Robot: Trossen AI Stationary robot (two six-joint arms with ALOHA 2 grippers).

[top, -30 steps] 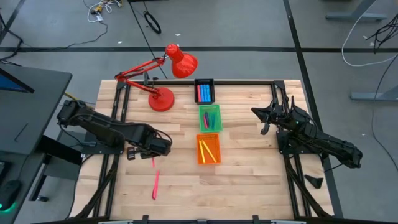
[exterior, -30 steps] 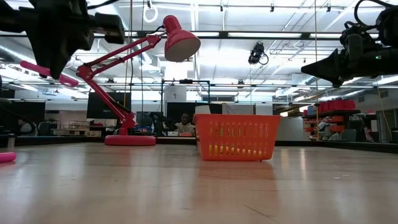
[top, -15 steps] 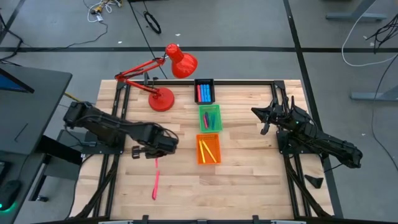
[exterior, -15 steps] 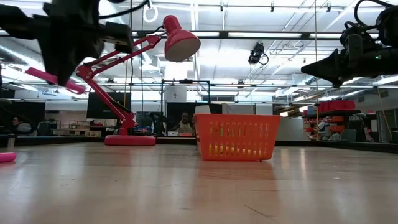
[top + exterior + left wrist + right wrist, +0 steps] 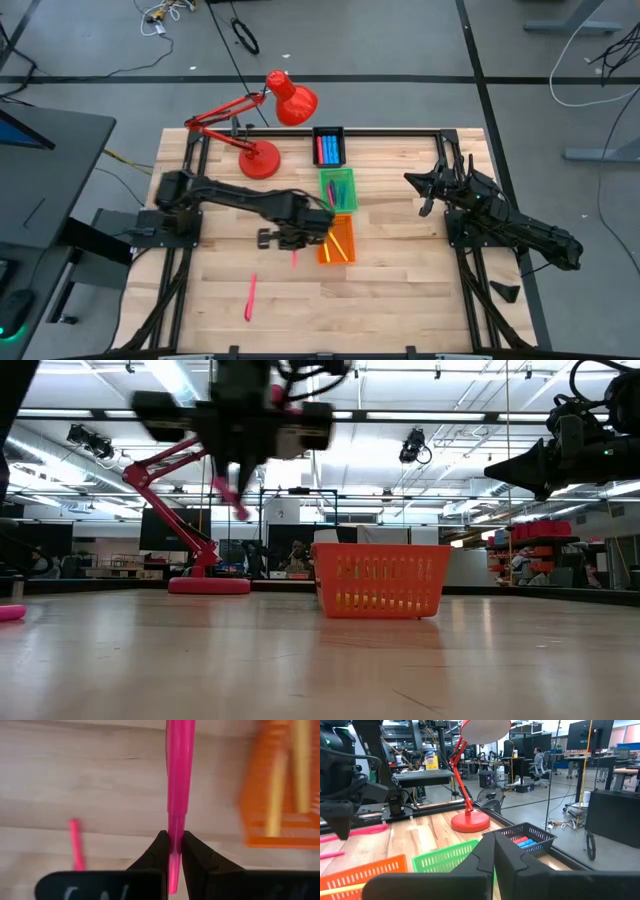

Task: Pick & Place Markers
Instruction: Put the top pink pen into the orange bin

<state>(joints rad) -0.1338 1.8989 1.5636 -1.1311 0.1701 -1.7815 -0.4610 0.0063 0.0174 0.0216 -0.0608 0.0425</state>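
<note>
My left gripper hangs above the table just left of the orange tray and is shut on a pink marker, also seen in the left wrist view. A second pink marker lies flat on the wood nearer the front edge. Yellow markers lie in the orange tray. The green tray and the black tray hold other markers. My right gripper waits shut at the table's right side, holding nothing. My left gripper pinches the pink marker near one end between its two fingertips. The fingers come from above, pointing down, and lie across the marker. The marker sticks out toward the table's near edge, somewhat tilted and lifted clear of the table.
A red desk lamp stands at the far left, its arm and shade reaching over the back edge. The three trays form a row down the table's middle. Bare wood lies in front of and beside the orange tray.
My left gripper has travelled toward the table's right, from the left side to just beside the orange tray, staying shut on the pink marker, which stays clear of the table. The other pink marker has not moved.
</note>
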